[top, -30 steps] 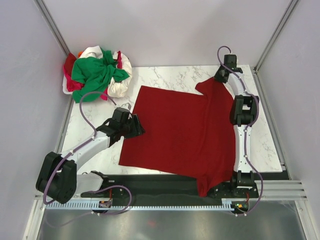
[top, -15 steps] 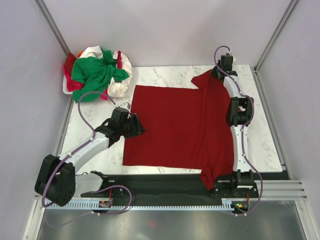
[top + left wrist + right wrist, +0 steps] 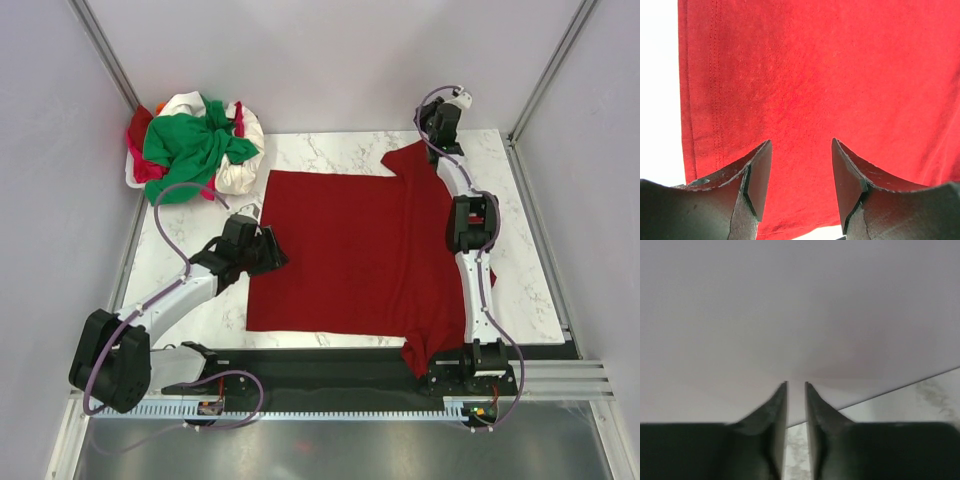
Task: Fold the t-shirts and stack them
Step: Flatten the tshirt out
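1. Your dark red cotton t-shirt [image 3: 360, 250] lay spread flat in the middle of the white marble worktop [image 3: 340, 150], front side smooth.
2. One short sleeve pointed to the far right corner. The other hung over the near edge of the worktop by the right arm's base.
3. Your left claw [image 3: 268, 250] sat at the shirt's left edge, low over the cloth.
4. In the left wrist view, the left claw [image 3: 800, 150] was released: black fingers [image 3: 757, 180] well apart with only red cloth [image 3: 840, 75] showing under the gap, nothing gripped.
5. That view also showed the stitched hem running down the left side, with bare worktop [image 3: 660, 100] just beyond it.
6. Your right arm stretched across the shirt's right side, with the right claw [image 3: 441, 118] up at the far edge of the worktop, past the far sleeve.
7. In the right wrist view, the right claw [image 3: 796, 390] faced the plain grey back wall [image 3: 800, 300]. Its jaws were parted by a thin slit and nothing was between them.
8. A strip of marble worktop [image 3: 940, 390] showed at the lower right of that view.
9. The other shirts sat bunched in a pile at the far left corner, well apart from both claws: the bright green t-shirt [image 3: 190, 140] on top, the white t-shirt [image 3: 240, 170] under it at the right, and the pinkish-red t-shirt [image 3: 143, 165] at the left.
10. No shirt was folded.
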Robot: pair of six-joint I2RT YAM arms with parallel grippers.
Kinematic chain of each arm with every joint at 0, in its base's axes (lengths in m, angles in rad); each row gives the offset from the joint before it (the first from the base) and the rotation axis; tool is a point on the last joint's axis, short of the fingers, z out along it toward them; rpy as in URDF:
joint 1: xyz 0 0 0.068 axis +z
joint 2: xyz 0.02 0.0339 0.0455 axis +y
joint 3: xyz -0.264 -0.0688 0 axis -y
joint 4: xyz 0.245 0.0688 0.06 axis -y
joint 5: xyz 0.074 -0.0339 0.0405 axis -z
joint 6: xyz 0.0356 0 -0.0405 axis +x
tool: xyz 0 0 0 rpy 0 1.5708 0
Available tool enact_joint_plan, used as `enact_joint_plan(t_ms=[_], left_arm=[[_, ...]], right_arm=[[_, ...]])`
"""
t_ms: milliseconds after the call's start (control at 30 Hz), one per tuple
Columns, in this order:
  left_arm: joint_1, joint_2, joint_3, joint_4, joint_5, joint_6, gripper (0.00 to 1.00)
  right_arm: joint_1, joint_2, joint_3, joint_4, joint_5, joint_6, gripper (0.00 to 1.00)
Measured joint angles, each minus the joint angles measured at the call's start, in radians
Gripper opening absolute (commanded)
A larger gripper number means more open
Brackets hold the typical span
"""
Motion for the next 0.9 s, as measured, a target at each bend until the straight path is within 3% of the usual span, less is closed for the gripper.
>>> enact_joint_plan(t_ms=[33,133,300,433,533,700,900], left_arm=[[0.0,-0.002,0.0,0.0,-0.002,-0.002,0.58],[0.0,-0.016,0.0,0.0,-0.003,-0.002,0.58],[0.0,-0.069,-0.002,0.0,-0.003,-0.001,0.63],[0.0,-0.078,0.001,0.004,-0.008,0.001,0.71],[0.011,-0.008,0.043,0.0,-0.016,0.004,0.72],[0.031,0.23,0.265,0.011,-0.042,0.041,0.71],[0.08,0.549,0.645,0.037,-0.059,0.107,0.71]], right_arm=[[0.005,-0.025,-0.045,0.03,-0.001,-0.002,0.81],[0.016,-0.173,-0.304,0.082,-0.001,-0.023,0.98],[0.023,-0.465,-0.629,0.049,0.05,-0.063,0.98],[0.014,-0.642,-0.632,-0.105,0.116,-0.117,0.98],[0.003,-0.754,-0.652,-0.225,0.158,-0.151,0.98],[-0.037,-0.889,-0.843,-0.364,0.178,-0.184,0.97],[-0.129,-0.829,-0.942,-0.506,0.099,-0.206,0.95]])
